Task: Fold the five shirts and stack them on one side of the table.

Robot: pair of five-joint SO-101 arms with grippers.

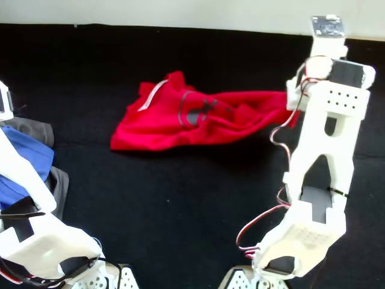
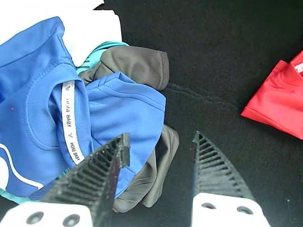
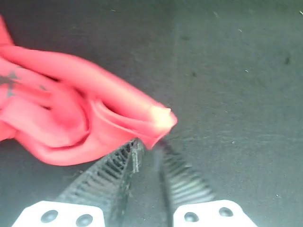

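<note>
A red shirt [image 1: 192,117] lies crumpled in the middle of the black table [image 1: 180,198]. Its right end is drawn out toward my right gripper [image 1: 293,103]. In the right wrist view that gripper [image 3: 149,146] is just opening at a corner of the red shirt [image 3: 85,118]. At the table's left edge sits a pile with a blue shirt [image 1: 24,158] on top of grey ones. My left gripper [image 2: 160,144] hangs open above this pile, over the edge of the blue shirt [image 2: 71,109] and a grey shirt [image 2: 137,66], with nothing between its fingers.
A teal layer [image 2: 102,49] and a white piece [image 2: 52,14] show under the blue shirt. The red shirt's edge [image 2: 279,101] lies a short way from the pile. A pale wall [image 1: 180,12] borders the table's far edge. The right arm [image 1: 319,180] stands tall at the right.
</note>
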